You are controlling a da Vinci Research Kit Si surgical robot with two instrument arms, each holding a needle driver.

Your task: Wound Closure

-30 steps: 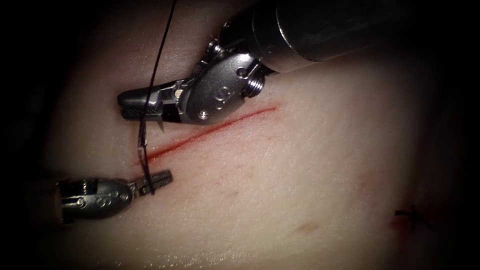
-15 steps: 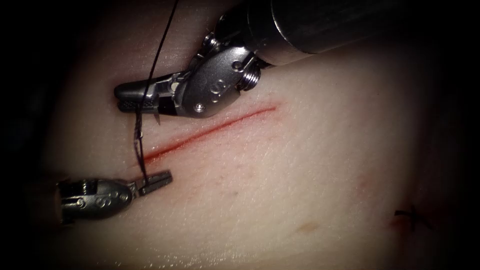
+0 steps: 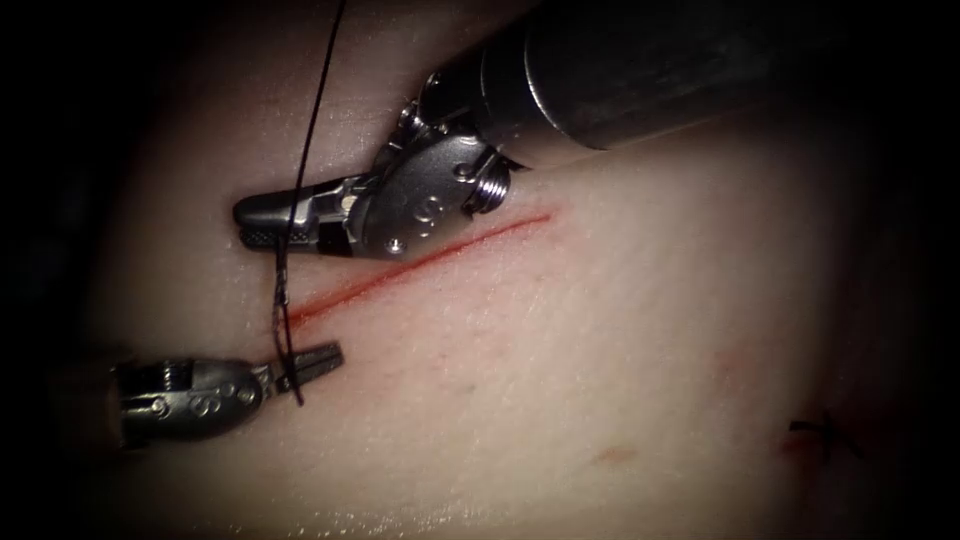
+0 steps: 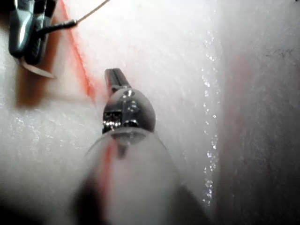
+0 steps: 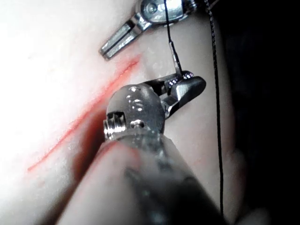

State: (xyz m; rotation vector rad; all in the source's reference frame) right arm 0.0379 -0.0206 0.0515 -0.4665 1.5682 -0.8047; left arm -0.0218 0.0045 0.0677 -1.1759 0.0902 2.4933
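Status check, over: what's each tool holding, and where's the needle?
Right tool shut on needle, off the tissue near the cut's left end. Left tool shut, apparently empty. Thread draped across both.

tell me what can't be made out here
- Where along its curve the right tool grips the needle: endoscope view, the tool itself covers it.
- Whether the left tool holds the thread or the thread just crosses it: endoscope view, too small.
- The thread's upper end: cut off by that view's top edge.
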